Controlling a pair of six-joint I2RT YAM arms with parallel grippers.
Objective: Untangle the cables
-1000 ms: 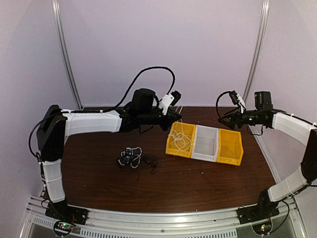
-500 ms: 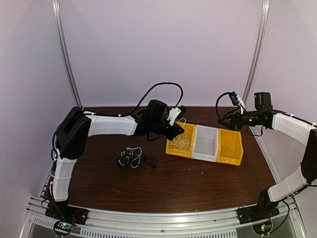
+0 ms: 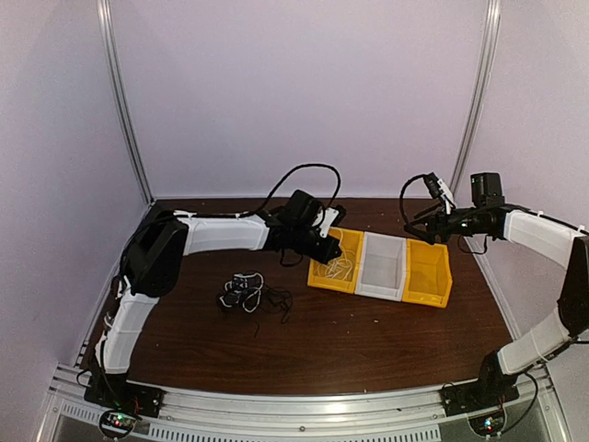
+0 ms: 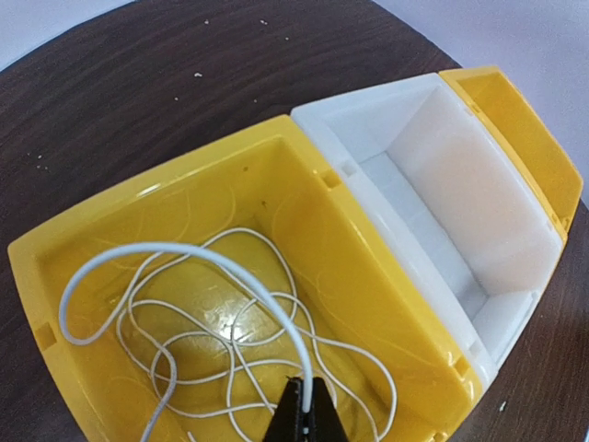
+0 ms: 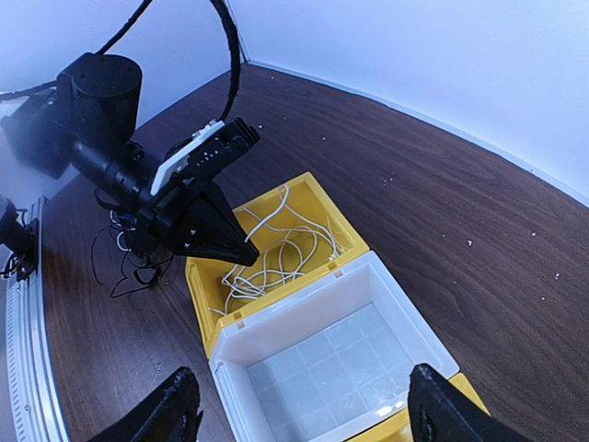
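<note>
A white cable (image 4: pixel 230 318) lies coiled inside the left yellow bin (image 4: pixel 386 304). My left gripper (image 4: pixel 307 391) is shut on one end of it, just above the bin floor; it also shows in the top view (image 3: pixel 329 245) and the right wrist view (image 5: pixel 241 254). A clump of black cables with some white cord (image 3: pixel 247 293) lies on the table to the left of the bins, and shows in the right wrist view (image 5: pixel 129 267). My right gripper (image 5: pixel 299 405) is open and empty, held above the white bin (image 5: pixel 368 304); in the top view it (image 3: pixel 414 225) hovers behind the bins.
Three bins stand in a row on the brown table (image 3: pixel 350 341): yellow (image 3: pixel 336 262), white (image 3: pixel 384 267), yellow (image 3: pixel 429 273). The white bin holds nothing. The left arm (image 3: pixel 221 233) stretches across the back of the table.
My left gripper has moved right and down over the left yellow bin, carrying the white cable down into it. The right arm has stayed still.
</note>
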